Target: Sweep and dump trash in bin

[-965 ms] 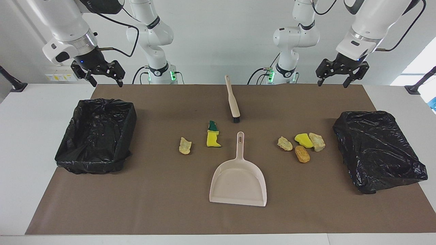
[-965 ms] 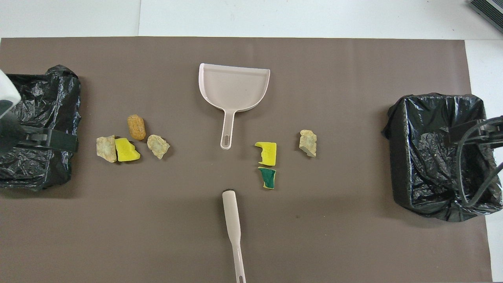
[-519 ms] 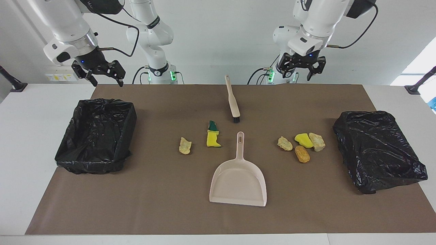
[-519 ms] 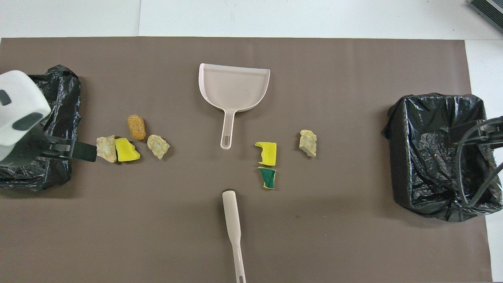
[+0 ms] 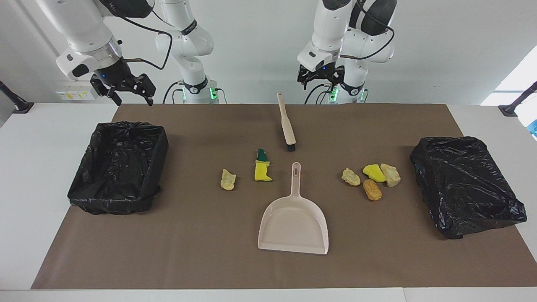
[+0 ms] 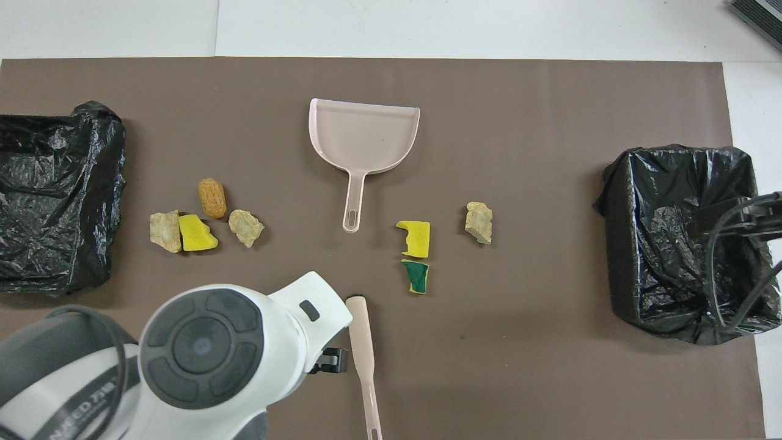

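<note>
**A:** Facing view: the left end effector point(image 5: 320, 78) hangs open and empty to the side of the brush point(image 5: 287, 124) handle; the right end effector point(image 5: 124, 89), open too, waits above the lined bin point(image 5: 118, 165).

**B:** It should probably descend squarely and pinch the slim, smooth plastic handle mid-length.

**A:** The trash point(image 5: 373, 180), spongy yellow chunks and rough beige lumps, lies on the tabletop point(image 5: 201, 251) beside the glossy dustpan point(image 5: 293, 220).

text: "NEED 7.1K", partly legible | on: left arm point(image 6: 79, 397) grey band | view: overhead
</note>
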Robot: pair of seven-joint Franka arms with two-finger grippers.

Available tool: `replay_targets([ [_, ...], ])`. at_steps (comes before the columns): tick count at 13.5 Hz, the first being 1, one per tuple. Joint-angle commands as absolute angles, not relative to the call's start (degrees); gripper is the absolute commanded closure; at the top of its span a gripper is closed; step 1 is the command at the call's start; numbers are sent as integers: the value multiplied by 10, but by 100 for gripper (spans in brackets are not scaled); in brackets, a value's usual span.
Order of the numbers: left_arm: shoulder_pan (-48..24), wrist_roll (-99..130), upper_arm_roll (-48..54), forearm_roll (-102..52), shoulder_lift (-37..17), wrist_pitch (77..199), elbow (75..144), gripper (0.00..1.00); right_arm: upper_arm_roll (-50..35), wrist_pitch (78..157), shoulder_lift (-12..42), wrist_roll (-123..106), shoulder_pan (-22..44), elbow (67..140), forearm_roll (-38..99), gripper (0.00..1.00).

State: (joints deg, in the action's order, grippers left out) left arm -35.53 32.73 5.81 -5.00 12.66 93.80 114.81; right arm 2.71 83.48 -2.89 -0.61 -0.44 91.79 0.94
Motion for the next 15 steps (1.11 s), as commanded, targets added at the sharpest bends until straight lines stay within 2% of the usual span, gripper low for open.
replay_targets([
  [1,-414,380,47,-57,146,1018,1222,0,23,848,-54,-3,-6,950,16,0],
  [5,-489,427,47,-58,101,1109,1299,0,23,848,-54,-3,-7,950,16,0],
  [8,-520,479,47,-62,91,1188,1351,0,23,848,-54,-3,-7,951,16,0],
  [15,-551,513,47,-63,83,1246,1392,0,23,847,-58,-4,-6,958,16,0],
])
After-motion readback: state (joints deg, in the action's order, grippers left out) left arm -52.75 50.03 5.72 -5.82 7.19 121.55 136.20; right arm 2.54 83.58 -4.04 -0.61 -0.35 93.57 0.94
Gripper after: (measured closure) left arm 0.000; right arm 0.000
